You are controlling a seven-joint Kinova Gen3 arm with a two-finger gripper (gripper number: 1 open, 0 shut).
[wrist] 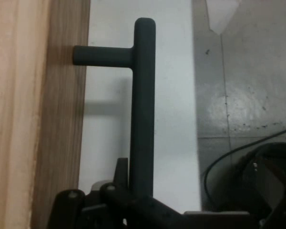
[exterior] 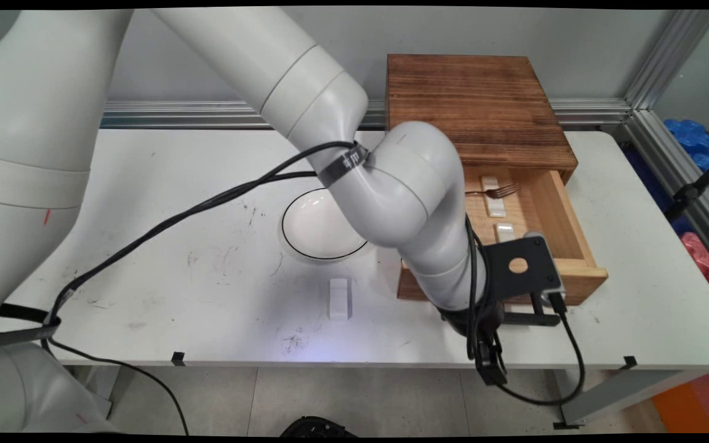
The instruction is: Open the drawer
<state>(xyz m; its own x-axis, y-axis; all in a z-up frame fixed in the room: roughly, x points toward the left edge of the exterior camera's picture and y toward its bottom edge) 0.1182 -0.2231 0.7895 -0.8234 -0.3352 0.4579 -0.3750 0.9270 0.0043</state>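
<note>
The gripper (wrist: pixel 133 202) fingers are closed on the rigid, smooth black drawer handle (wrist: pixel 143 109) of the open wooden drawer (exterior: pixel 545 215), which likely slides easily.

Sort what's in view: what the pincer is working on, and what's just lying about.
In hand: pincer at the black handle; open drawer of the wooden cabinet.
Lying about: fork and two white blocks in the drawer; white bowl and single white block on the table.
</note>
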